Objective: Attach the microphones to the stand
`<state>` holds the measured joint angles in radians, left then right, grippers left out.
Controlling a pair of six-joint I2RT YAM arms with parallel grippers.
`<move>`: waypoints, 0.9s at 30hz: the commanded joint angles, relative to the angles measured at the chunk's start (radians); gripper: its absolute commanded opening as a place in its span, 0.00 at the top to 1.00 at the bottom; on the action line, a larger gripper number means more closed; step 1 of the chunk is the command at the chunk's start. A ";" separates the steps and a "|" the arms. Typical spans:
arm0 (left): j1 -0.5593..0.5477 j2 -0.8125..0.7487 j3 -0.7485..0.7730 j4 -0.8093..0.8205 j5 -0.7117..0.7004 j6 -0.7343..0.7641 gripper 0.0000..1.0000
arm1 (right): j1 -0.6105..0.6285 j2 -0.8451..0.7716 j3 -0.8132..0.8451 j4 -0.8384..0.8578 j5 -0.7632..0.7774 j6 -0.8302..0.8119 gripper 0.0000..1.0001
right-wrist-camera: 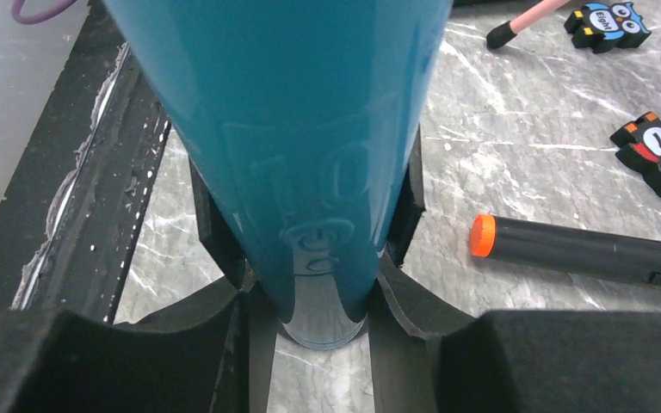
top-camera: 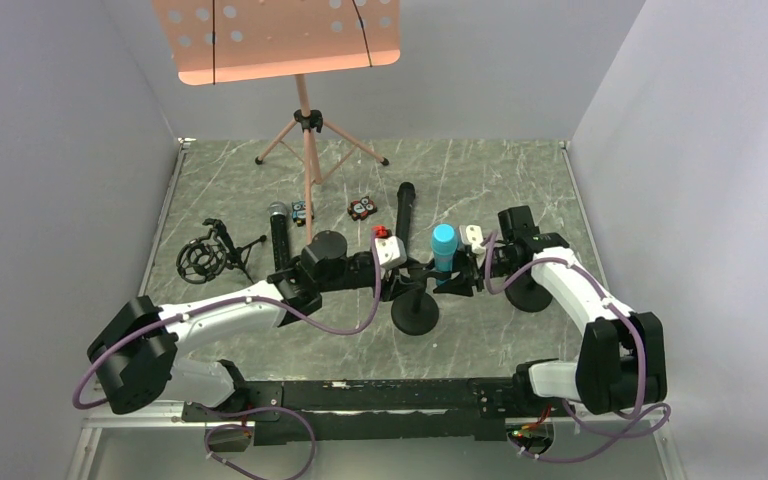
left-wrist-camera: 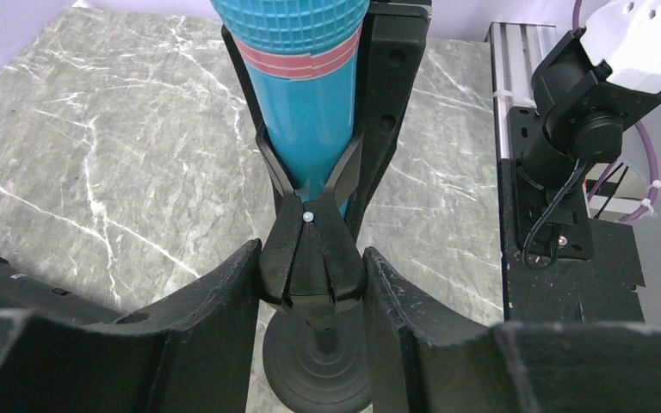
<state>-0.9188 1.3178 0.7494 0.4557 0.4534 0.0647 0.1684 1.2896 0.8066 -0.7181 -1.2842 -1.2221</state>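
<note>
The turquoise microphone [left-wrist-camera: 308, 112] stands nearly upright, its tapering tail wedged into the forked clip [left-wrist-camera: 308, 228] at the top of the stand [top-camera: 415, 318]. The stand's round black base sits on the desk [top-camera: 480, 180] between the two arms. The barrel looks like hard, glossy plastic: stiff and unlikely to flex, probably light to moderate in weight, and slick enough to slide through a loose pinch. The ribbed head and the pink band below it would give more friction, but the head is likely the fragile end, so the plain mid-barrel is the better place to hold. Because the barrel narrows downward, a push along its axis should seat it deeper in the fork, while a sideways load may lever it out.

The right tool [right-wrist-camera: 310, 249] is closed around that barrel, one finger on each side. The barrel's silver end cap shows just below the fingers, off the desk. The left tool [left-wrist-camera: 311, 258] is clamped on the neck of the clip, bracing the stand, which seems light enough to tip otherwise.

Further out, the black microphone with the orange end [right-wrist-camera: 585, 249] lies flat on the desk behind the stand. The black microphone with the silver mesh head [top-camera: 280, 235] lies beside the left arm. Both are unattached.
</note>
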 commanded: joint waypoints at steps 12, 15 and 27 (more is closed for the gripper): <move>-0.015 0.014 -0.011 0.047 0.043 -0.094 0.99 | 0.105 -0.077 -0.015 0.083 0.178 0.139 0.92; -0.015 0.021 -0.004 0.060 0.042 -0.111 0.99 | 0.139 -0.060 -0.001 0.092 0.196 0.159 0.92; -0.016 0.018 -0.007 0.046 0.028 -0.155 0.56 | 0.155 -0.054 0.010 0.089 0.173 0.216 0.71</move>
<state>-0.9020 1.3113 0.7273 0.4885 0.4442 -0.0162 0.2363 1.2156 0.8085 -0.6201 -1.1191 -1.0054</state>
